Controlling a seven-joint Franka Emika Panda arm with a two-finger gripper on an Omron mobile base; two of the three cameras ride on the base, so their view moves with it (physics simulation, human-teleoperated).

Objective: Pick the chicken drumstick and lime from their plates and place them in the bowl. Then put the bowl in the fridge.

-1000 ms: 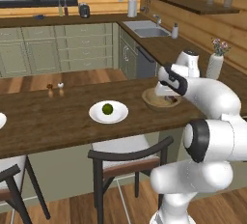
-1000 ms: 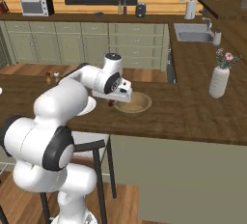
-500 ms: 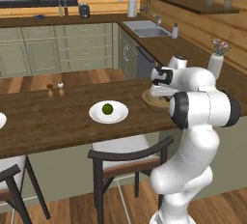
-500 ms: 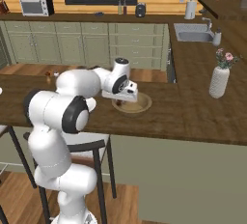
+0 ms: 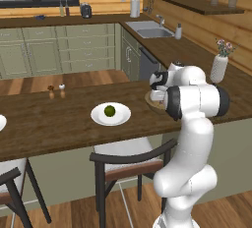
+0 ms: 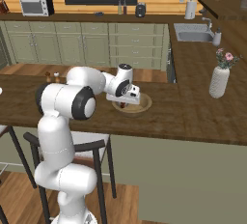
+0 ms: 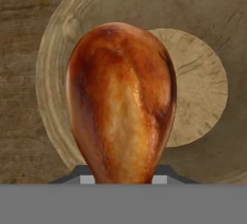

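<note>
The chicken drumstick (image 7: pixel 120 102) hangs clamped between the fingers of the gripper (image 6: pixel 126 103), meaty end down, directly over the bowl (image 6: pixel 143 107). In the hand view you see its wooden floor and rim behind the meat, so the drumstick is above the bowl, not yet resting in it.

Over the last second the arm has reached forward and down, carrying the gripper from the bowl's near side to a point above its middle; the fingers have stayed shut on the drumstick throughout. You may judge the carry as finished and the release as the step now due.

The lime (image 5: pixel 110 110) sits on its white plate (image 5: pixel 100 118), well to the left of the bowl on the same wooden counter (image 5: pixel 59 124), untouched. A vase (image 6: pixel 219 80) stands to the bowl's right, well apart.
</note>
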